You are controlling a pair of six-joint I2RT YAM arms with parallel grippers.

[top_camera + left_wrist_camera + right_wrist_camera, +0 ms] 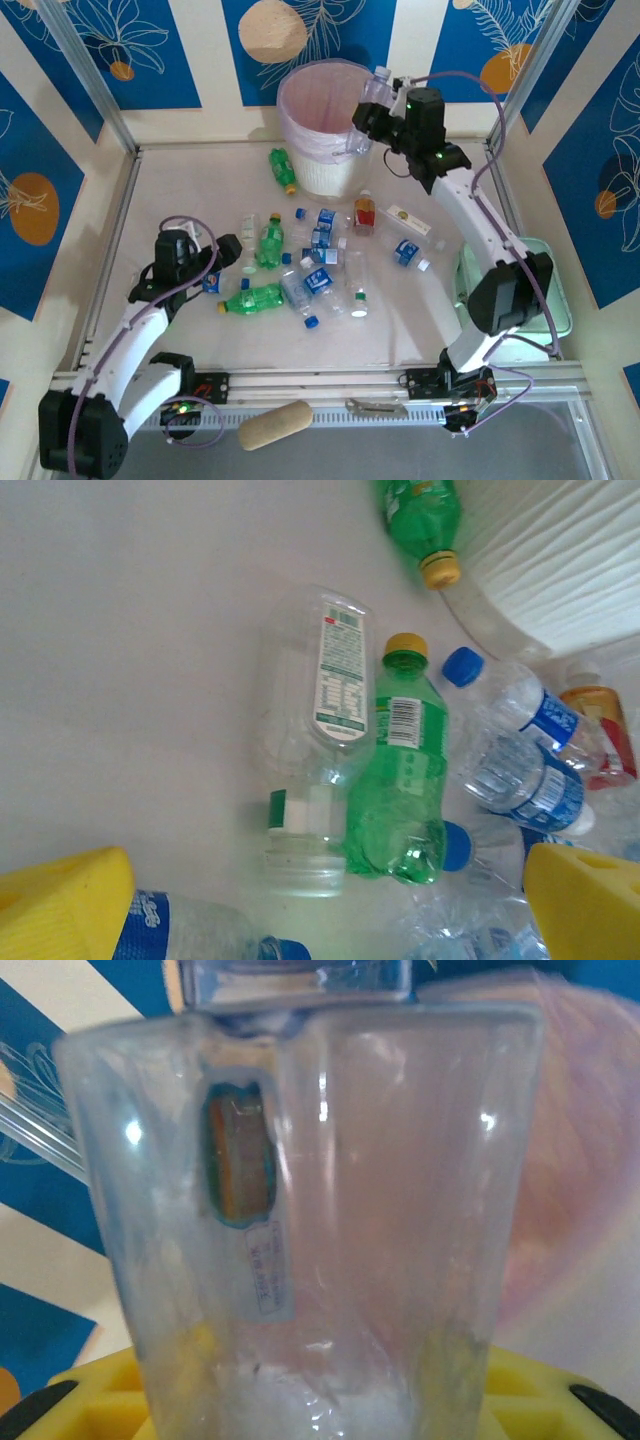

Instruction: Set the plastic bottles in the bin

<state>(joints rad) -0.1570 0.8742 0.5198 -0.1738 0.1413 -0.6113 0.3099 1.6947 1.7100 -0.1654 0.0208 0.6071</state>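
Observation:
The bin (318,150), white with a pink liner, stands at the back middle of the table. My right gripper (366,118) hovers at its right rim, opening around a clear plastic bottle (376,88) held upright. In the right wrist view that clear bottle (330,1240) stands between the yellow fingers (90,1395), with the pink liner (590,1160) behind it. Several plastic bottles lie mid-table: green ones (270,243) (251,298), blue-labelled clear ones (318,280) and a white-capped amber one (365,213). My left gripper (222,265) is open over the pile's left edge, above a clear bottle (310,740) and a green bottle (400,770).
Another green bottle (283,168) lies against the bin's left foot. A pale green tray (562,300) sits at the right edge behind the right arm. A tan roll (275,424) and a metal tool (376,406) lie on the front rail. Blue caps dot the pile.

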